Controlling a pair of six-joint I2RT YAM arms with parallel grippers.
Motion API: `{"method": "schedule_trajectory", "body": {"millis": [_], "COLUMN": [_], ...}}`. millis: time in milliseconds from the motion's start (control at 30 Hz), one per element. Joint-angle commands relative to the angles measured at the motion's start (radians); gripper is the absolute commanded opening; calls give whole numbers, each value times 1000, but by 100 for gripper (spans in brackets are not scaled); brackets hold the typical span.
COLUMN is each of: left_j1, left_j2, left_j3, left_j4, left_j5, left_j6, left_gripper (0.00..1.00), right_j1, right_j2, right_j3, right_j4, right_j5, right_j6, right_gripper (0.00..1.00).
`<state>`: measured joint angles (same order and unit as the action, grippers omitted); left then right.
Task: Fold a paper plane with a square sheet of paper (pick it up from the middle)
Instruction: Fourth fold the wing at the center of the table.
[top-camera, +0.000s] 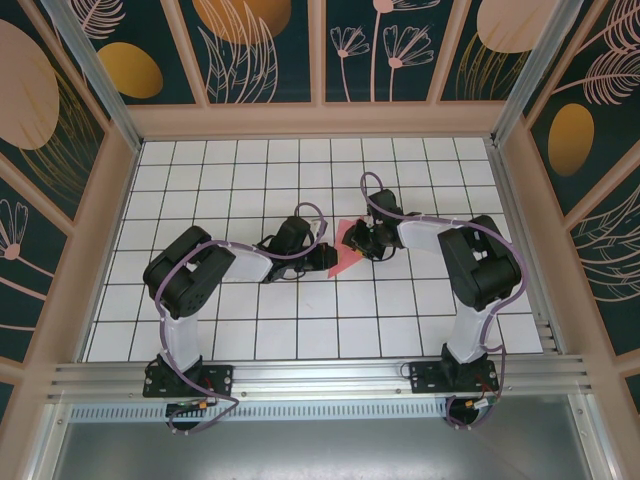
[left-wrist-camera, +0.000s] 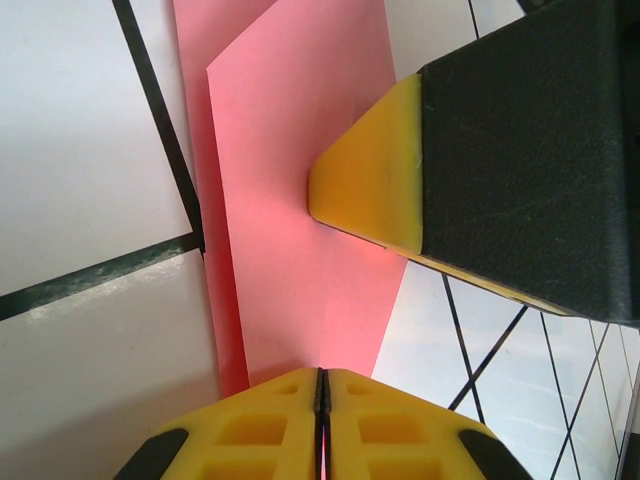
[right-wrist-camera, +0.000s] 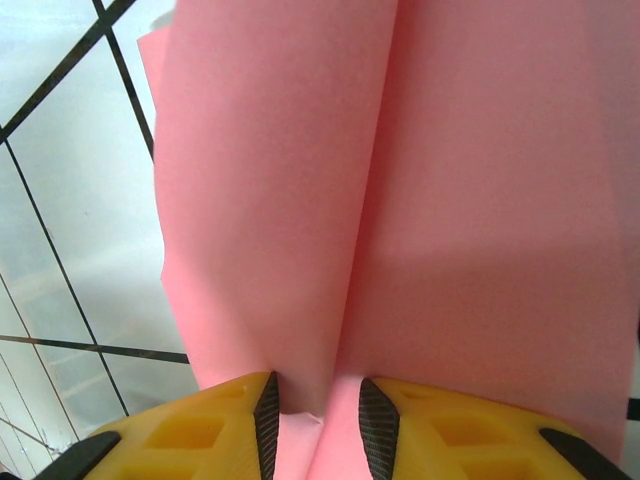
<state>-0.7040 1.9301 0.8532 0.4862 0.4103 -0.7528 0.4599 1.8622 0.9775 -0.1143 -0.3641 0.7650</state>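
The square sheet of paper (top-camera: 346, 252) lies near the middle of the table (top-camera: 250, 170), well away from every edge, with the two arms meeting over it from either side. It is no longer flat: the left wrist view shows one pink layer lying over another, with a slanted edge.

The right gripper (right-wrist-camera: 318, 415) is at the sheet but not closed on it. A raised ridge of pink paper runs down between its yellow fingers (right-wrist-camera: 215, 430), and the gap between them is more than wide enough for that pleat. Pinching the paper this way would probably lift a centre line, so that a lengthwise crease can form where the plane's spine should be. In the left wrist view one of its yellow fingers (left-wrist-camera: 365, 190) rests against the upper layer.

The left gripper (left-wrist-camera: 322, 385) has its fingers pressed together, with only a thin dark seam between them. Its tips sit right at the near edge of the sheet. I cannot tell whether they nip that edge or merely bear down on it (the paper is thin enough to hide in the seam). Either way, the likely purpose is to anchor the sheet so that it does not slide across the smooth tiles while the other arm works the fold.

As I judge it, the folding is at an early stage: there is no pointed nose and no narrow dart shape.
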Motion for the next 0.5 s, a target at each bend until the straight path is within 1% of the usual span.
{"method": "schedule_trajectory", "body": {"millis": [0,133,233,467], "left_j1": [-3,-3,-3,-2], "left_j2": [27,33,35,43], "left_j3": [27,33,35,41], "left_j4": [-24,-32,-38,-59], "left_j5": [3,4,2,-11], "left_j6": [18,17,18,18], "left_gripper": [13,13,12,12], "right_j1": [2,2,4,6], "right_j2": [189,198,202,204], "right_j3": [-79,-73,-74,-72], "right_j4": [-155,-163,-166,-168], "right_j5": [173,180,185,185], "right_j6": [-4,-2,-1,-2], "right_gripper": [35,31,30,29]}}
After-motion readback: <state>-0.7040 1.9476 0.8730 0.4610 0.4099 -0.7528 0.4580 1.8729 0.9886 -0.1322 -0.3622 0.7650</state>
